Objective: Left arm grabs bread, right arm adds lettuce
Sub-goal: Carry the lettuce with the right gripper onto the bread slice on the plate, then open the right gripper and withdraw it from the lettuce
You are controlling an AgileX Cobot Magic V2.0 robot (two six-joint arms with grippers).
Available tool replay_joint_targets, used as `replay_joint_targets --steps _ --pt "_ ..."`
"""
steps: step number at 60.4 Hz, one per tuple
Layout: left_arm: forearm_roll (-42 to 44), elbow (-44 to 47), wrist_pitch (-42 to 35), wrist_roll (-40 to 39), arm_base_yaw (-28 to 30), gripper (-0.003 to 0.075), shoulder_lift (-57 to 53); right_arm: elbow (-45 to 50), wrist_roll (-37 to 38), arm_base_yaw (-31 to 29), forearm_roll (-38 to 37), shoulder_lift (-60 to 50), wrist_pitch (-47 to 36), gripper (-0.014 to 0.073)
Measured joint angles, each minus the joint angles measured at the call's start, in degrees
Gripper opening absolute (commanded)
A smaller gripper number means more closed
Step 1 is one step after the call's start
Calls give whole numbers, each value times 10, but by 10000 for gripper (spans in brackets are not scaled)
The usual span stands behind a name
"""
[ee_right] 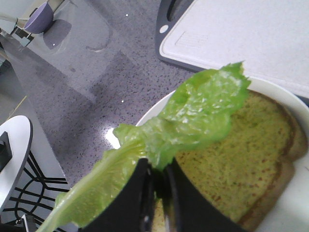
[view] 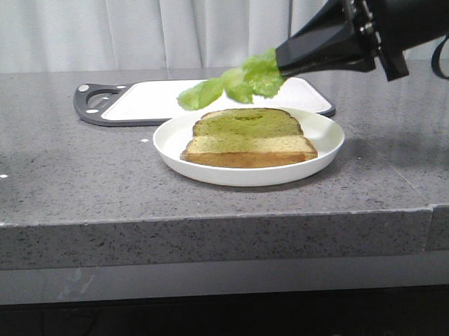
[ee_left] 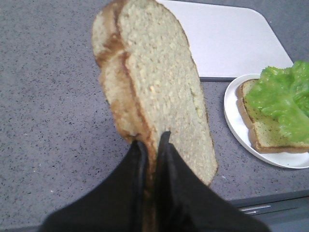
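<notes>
Grey speckled stone counter [view: 77, 180], white curtain [view: 131, 31] behind, white cutting board [view: 155, 97] at 12 o'clock of the white plate [view: 323, 146]. My right gripper [ee_right: 159, 181] pinches the ruffled green lettuce [view: 236, 83], hovering over the plated slice [view: 249, 137]. My left gripper [ee_left: 150, 145] pinches the bread [ee_left: 159, 82], pale speckled crumb, brown crust, held up above the counter, at the plate's 9 o'clock.

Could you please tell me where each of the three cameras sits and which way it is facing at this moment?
Front view: level with the counter, facing forward at the plate; right end effector holds lettuce above it.
Left wrist view: on the left arm, looking down its end effector clamping bread.
Right wrist view: on the right arm, looking down over the lettuce.
All three share the plate's slice and cutting board.
</notes>
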Motion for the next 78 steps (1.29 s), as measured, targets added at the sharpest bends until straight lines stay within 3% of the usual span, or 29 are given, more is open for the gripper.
replay_joint_targets --steps 17,22,34,37,57,71,78 --pt "0 0 0 0 0 -20 0 0 -19 3 5 42 5 -48" --pt "0 0 0 0 0 -20 0 0 -19 3 -1 42 5 41" --pt "0 0 -3 0 0 -20 0 0 6 3 -34 42 -7 396" --pt "0 0 -3 0 0 -20 0 0 19 3 -48 41 -14 432" --pt "-70 0 -6 39 0 -20 28 -8 173 3 -234 -68 -64 435" --pt "-280 -1 0 203 0 -20 118 -39 372 3 -442 -181 -45 435" --pt "-410 -1 17 308 0 -20 184 -45 428 3 -515 -229 -27 435"
